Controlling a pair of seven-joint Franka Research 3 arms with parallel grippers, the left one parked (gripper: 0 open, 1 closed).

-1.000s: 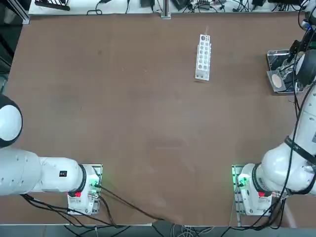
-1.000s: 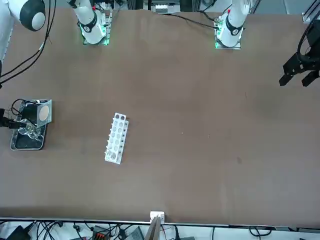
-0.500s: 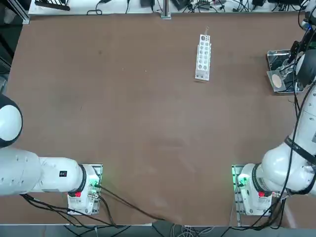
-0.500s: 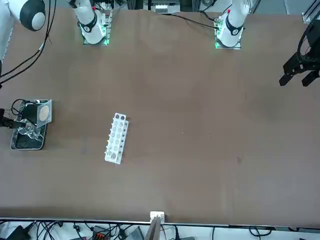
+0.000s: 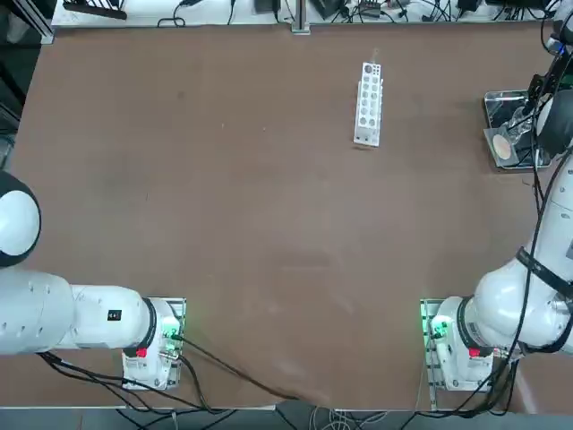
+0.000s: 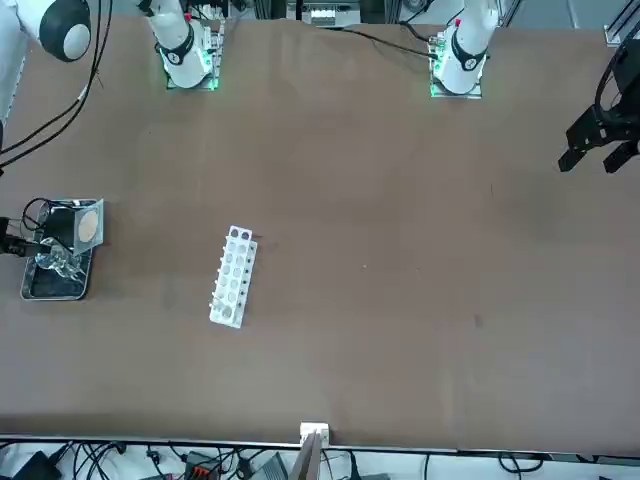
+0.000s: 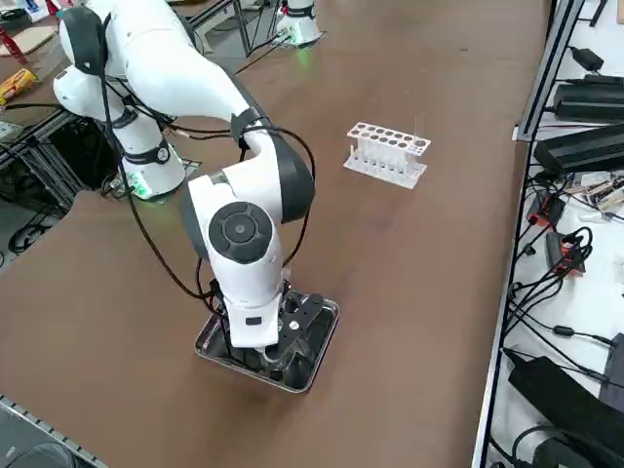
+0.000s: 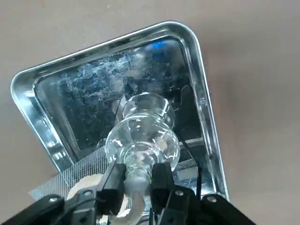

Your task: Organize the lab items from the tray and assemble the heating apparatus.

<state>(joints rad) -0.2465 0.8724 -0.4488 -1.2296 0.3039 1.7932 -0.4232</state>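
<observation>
At the far right edge of the table, the right gripper is reaching down into the tray, and its two black fingers are pinching the narrow neck of the small clear glass burner. The jaws are standing narrow, pressed against the glass on both sides, so the burner is sitting in their grip with its round body lying over the dark inside of the tray. The grey square mesh with its pale round centre is resting partly in the tray beside the burner, one corner poking past the rim toward the middle of the table. In the overhead view the mesh is showing at the near end of the tray, and the arm is hiding most of what lies beyond it. Thin black wire of the ring stand is running along the tray floor just beside the burner, though its full shape is too hidden to make out. Well to the left of the tray, the long white rack is lying on the bare brown table.
</observation>
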